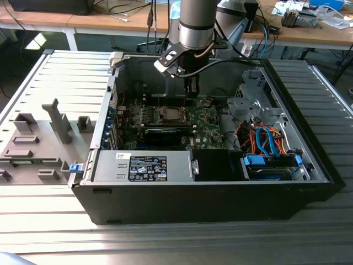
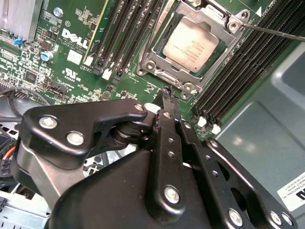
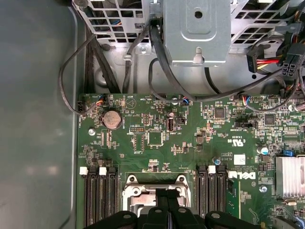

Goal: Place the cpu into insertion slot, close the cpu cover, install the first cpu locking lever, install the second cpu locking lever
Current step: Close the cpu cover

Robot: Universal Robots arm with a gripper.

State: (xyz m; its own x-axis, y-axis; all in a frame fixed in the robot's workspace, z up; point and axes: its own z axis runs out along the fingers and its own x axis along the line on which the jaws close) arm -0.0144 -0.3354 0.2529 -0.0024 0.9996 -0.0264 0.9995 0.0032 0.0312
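The cpu point(image 2: 190, 45) lies flat in the insertion slot point(image 2: 148, 62), with the cpu cover point(image 2: 223, 56) framing its 4 edges. 1 thin metal rod point(image 2: 279, 33) juts over the memory slots point(image 2: 233, 81). The gripper point(image 2: 167, 93), jaws clenched and empty, hangs near the cover's edge, at the exterior view's upper centre, with open board around it.

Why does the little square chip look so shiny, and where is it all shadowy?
In the second wrist view the chip has a metal top that bounces the light, so it looks pale. In the exterior view the pocket beside the power box, inside the computer case, lies in shadow.
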